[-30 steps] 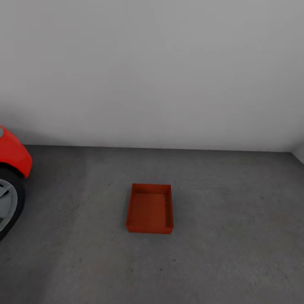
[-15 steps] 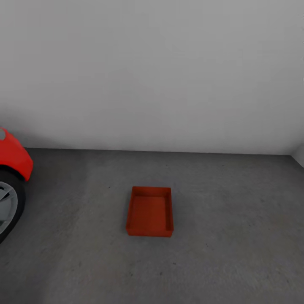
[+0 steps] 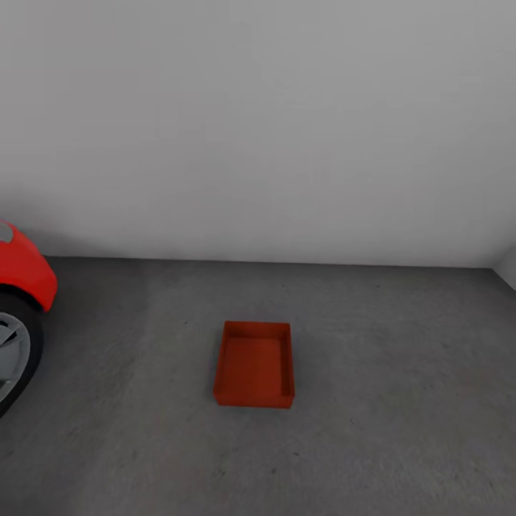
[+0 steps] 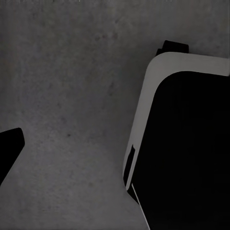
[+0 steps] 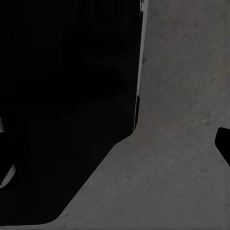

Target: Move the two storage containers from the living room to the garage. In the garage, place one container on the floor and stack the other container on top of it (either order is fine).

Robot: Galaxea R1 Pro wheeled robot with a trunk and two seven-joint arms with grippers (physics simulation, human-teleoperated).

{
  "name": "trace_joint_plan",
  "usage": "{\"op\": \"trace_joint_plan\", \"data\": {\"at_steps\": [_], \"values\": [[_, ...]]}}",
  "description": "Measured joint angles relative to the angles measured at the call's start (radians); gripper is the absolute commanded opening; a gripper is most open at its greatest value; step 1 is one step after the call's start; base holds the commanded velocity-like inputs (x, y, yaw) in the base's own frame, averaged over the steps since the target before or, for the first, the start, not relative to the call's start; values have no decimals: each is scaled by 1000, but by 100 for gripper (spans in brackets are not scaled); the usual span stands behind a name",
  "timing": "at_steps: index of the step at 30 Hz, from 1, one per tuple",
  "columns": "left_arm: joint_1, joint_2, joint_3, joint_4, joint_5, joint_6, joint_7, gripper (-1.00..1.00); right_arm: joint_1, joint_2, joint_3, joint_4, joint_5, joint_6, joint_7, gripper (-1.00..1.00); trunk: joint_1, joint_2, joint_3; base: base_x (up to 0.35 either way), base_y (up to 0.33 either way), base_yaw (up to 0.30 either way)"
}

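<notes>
Since a second ago the whole scene has slid a little lower and the container looks about the same size, which reads to me as the robot's head or base moving and not anything on the ground shifting. Biggest of all is the plain light grey wall (image 3: 272,122) across the back, and below it the dark, rough concrete floor (image 3: 401,401) of the garage. At the left edge stands the nose of the red car (image 3: 25,269) with part of its dark wheel (image 3: 16,351) beneath it, well apart from the box. One red-orange storage container (image 3: 254,364) sits flat and upright on the concrete, open top up, empty inside, out in the open between the car and the far corner. By my judgement that is the first half of the job done: one box is down in the garage where the stack is to be built. No second box is on it or near it, so fetching the other from the living room and setting it on top seems to be what remains. Down at the wrists I see only concrete, dark bulky parts of the robot's own body (image 4: 187,153) and a dark sliver of a fingertip (image 4: 9,148); whether either gripper is wide or closed I cannot tell, though nothing red shows near them.
</notes>
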Motion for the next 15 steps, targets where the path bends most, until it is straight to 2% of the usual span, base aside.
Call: {"op": "trace_joint_plan", "data": {"at_steps": [15], "values": [[0,0,0,0,0,0,0,100,0,0,-5,0,-9,0,-9,100,0,0,25,0,0,0]]}}
